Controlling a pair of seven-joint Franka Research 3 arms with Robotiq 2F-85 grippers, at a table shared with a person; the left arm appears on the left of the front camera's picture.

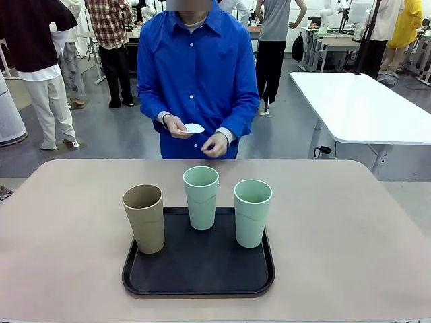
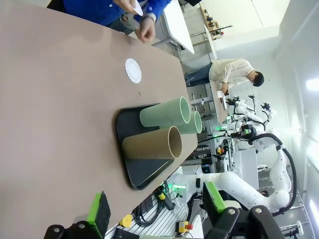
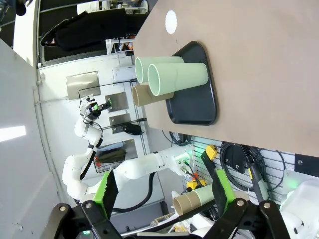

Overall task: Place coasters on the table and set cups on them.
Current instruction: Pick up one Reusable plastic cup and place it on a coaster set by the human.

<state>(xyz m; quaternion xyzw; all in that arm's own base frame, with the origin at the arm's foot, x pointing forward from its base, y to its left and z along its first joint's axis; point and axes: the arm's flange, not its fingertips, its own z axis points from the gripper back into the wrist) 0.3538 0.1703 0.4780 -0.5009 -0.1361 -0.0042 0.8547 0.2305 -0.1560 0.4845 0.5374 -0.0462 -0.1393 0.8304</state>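
Note:
Three cups stand upright on a black tray (image 1: 202,277): a tan cup (image 1: 144,219) at the left, a mint cup (image 1: 201,197) in the middle and another mint cup (image 1: 252,212) at the right. A white coaster (image 2: 133,70) lies flat on the beige table (image 1: 60,235) between the tray and the person. The person's hand holds another coaster (image 1: 194,128) above the far edge. My left gripper (image 2: 157,206) hangs open well short of the tray. Open too, my right gripper (image 3: 164,194) is far from the cups (image 3: 177,77) and the lying coaster (image 3: 171,21).
The person in a blue shirt (image 1: 199,74) stands at the far side. A white table (image 1: 363,108) is behind at the right. Bare table top lies on both sides of the tray.

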